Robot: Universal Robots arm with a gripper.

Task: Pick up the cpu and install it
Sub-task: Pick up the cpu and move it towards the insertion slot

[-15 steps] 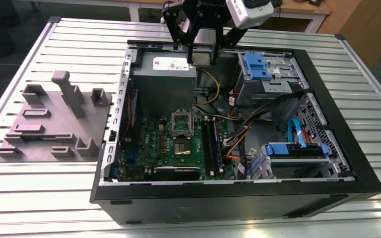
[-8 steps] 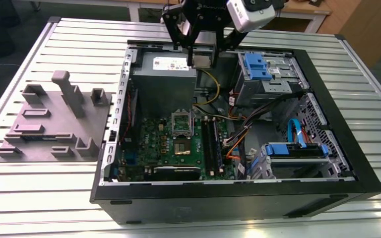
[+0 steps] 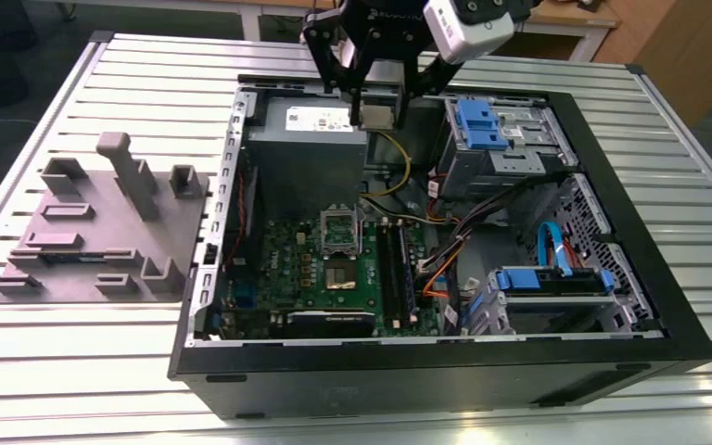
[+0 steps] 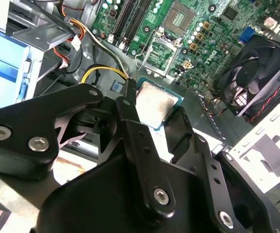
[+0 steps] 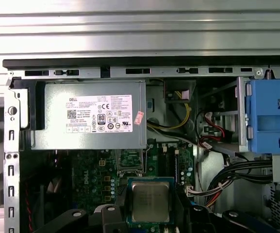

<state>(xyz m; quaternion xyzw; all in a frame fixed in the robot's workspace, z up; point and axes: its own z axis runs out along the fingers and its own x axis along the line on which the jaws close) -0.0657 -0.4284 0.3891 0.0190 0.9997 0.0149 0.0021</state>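
Slatted aluminium table (image 3: 71, 371) carries an open black computer case (image 3: 455, 375), with a grey moulded fixture plate (image 3: 84, 236) lying beside it toward the exterior view's left. Inside the case, the green board (image 3: 294, 269) lies flat with its square socket (image 3: 341, 272) near the middle, and beyond it sits the grey power supply box (image 3: 300, 158) with a white label. Over the far end of the case, between that box and the blue drive bracket (image 3: 480, 125), the gripper (image 3: 377, 113) hangs with its fingers (image 4: 130, 116) clamped on opposite edges of the cpu (image 5: 150, 201), held well clear of the board.
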